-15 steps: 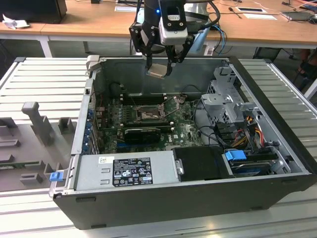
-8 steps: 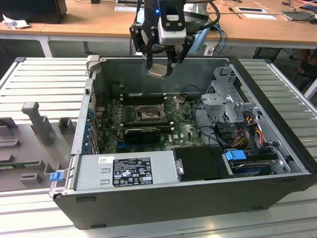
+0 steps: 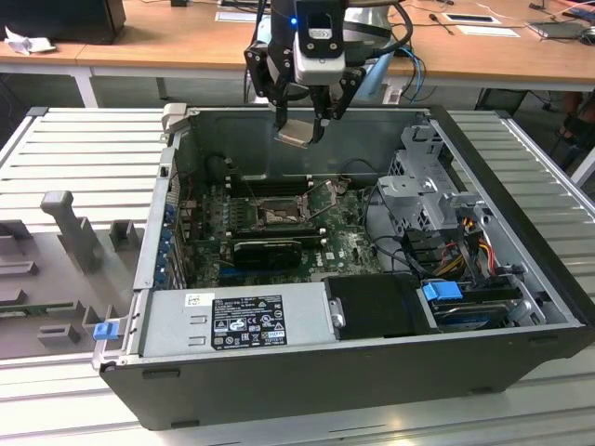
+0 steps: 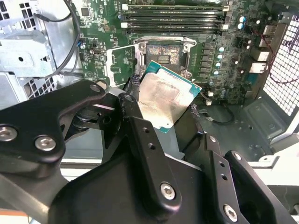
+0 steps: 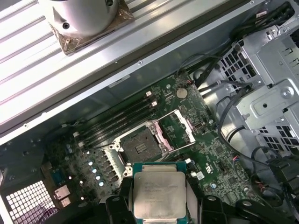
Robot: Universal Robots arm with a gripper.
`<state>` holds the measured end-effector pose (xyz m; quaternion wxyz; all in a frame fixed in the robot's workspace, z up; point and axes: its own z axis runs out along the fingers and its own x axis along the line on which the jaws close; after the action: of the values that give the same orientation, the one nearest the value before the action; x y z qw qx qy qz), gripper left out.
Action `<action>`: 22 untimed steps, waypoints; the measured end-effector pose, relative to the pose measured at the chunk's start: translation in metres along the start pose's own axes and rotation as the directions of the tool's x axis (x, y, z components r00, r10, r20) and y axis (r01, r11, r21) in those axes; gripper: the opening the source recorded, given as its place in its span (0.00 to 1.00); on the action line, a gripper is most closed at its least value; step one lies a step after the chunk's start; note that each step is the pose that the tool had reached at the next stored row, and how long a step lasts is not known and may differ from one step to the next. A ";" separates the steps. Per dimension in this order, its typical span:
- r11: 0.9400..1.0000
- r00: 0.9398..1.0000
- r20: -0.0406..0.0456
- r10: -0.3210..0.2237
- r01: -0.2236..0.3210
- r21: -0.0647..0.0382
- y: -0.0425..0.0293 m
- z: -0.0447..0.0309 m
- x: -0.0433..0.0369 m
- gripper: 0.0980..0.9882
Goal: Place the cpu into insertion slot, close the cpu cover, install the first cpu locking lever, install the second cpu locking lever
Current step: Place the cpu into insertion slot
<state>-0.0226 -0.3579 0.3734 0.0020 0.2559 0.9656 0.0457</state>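
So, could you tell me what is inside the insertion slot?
Nothing: the insertion slot shows a bare dark contact bed. The cpu, held in the gripper, hides one corner in the second wrist view.

Robotics lab: open computer case (image 3: 325,390) on slatted metal bench (image 3: 84,139), wooden desks (image 3: 167,37) behind.

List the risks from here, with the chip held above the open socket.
1. The hand holds the cpu by its edges, and the chip looks tilted in the exterior view. It may slip or land skewed in the insertion slot.
2. The cpu cover stands open right beside the slot, so the hand could catch it on the way down.
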 end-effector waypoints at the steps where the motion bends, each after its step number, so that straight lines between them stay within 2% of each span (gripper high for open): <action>1: 1.000 1.000 0.000 0.005 -0.005 0.000 0.0000 0.0001 0.0000 0.50; 22: 0.995 0.995 0.009 0.096 -0.096 -0.002 -0.0001 0.0011 0.0000 0.50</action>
<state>-0.0226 -0.3579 0.3723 0.0042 0.3023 0.9521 0.0456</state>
